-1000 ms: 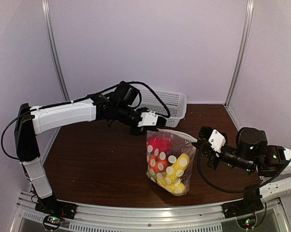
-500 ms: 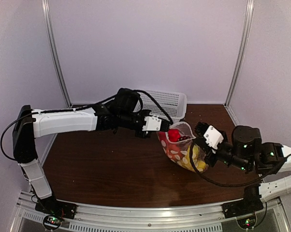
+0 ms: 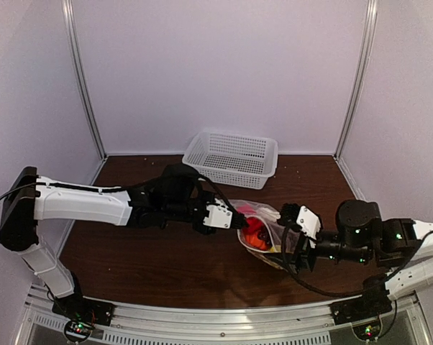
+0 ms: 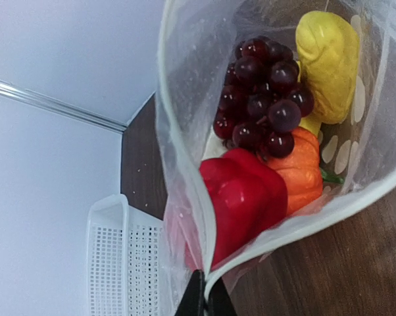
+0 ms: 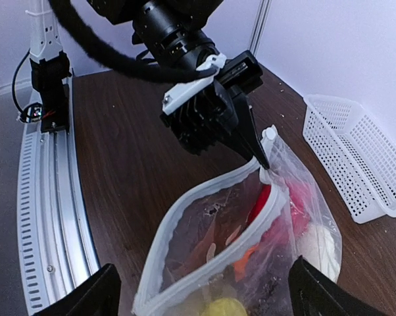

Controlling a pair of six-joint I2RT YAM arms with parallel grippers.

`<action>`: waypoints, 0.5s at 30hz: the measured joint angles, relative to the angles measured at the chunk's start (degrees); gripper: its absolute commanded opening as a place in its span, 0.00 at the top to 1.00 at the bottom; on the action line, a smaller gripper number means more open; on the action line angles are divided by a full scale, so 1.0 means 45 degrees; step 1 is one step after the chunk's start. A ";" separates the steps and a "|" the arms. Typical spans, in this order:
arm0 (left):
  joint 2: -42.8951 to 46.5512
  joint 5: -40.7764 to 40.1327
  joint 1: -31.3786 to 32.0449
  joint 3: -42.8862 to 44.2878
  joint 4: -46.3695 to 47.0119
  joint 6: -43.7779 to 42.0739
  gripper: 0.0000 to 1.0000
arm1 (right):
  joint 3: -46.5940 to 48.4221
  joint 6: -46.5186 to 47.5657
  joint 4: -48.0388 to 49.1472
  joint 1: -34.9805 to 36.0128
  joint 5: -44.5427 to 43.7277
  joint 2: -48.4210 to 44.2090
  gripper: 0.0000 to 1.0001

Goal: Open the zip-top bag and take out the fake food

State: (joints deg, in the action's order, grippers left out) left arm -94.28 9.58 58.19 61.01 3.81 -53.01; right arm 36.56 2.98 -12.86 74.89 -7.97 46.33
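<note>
The left jaws are pinched tight on one end of the rim of the zip-top bag (image 4: 178,131), with the left arm (image 3: 80,203) stretched low across the tabletop (image 3: 152,251). The right jaws gape wide either side of the bag's open mouth, gripping nothing. The bag lies right of centre near the front edge, with the fake food (image 4: 250,171) inside.

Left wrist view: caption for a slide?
Left end effector pinches the rim of the open zip-top bag; inside: red pepper, purple grapes, orange piece, yellow piece.
</note>
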 measured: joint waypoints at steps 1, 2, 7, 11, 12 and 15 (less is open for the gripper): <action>0.0073 -0.0058 0.0024 0.0000 0.0141 0.0000 1.00 | 0.0219 -0.0078 -0.0068 0.0000 0.0083 -0.0029 0.07; 0.0112 -0.0097 0.0053 0.0000 0.0233 0.0000 1.00 | 0.0520 -0.0131 -0.0170 0.0000 0.0117 -0.0049 0.06; 0.0175 -0.0306 0.0267 -0.0019 0.0583 -0.0005 1.00 | 0.2351 -0.0398 -0.0656 0.0000 -0.0194 0.0073 0.12; 0.0233 -0.0476 0.0379 -0.0039 0.0675 -0.0015 1.00 | 0.4294 -0.0787 -0.1724 0.0000 -0.0923 0.1287 0.25; 0.0238 -0.0510 0.0408 -0.0039 0.0709 -0.0019 1.00 | 0.4891 -0.0889 -0.2161 0.0000 -0.1083 0.1787 0.29; 0.0238 -0.0627 0.0500 -0.0039 0.0787 -0.0078 1.00 | 0.6314 -0.1209 -0.3259 0.0000 -0.1423 0.3303 0.40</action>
State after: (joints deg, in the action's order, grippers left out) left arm -93.21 6.76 60.45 60.84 7.35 -53.36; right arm 64.97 -2.46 -27.53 74.89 -14.37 61.19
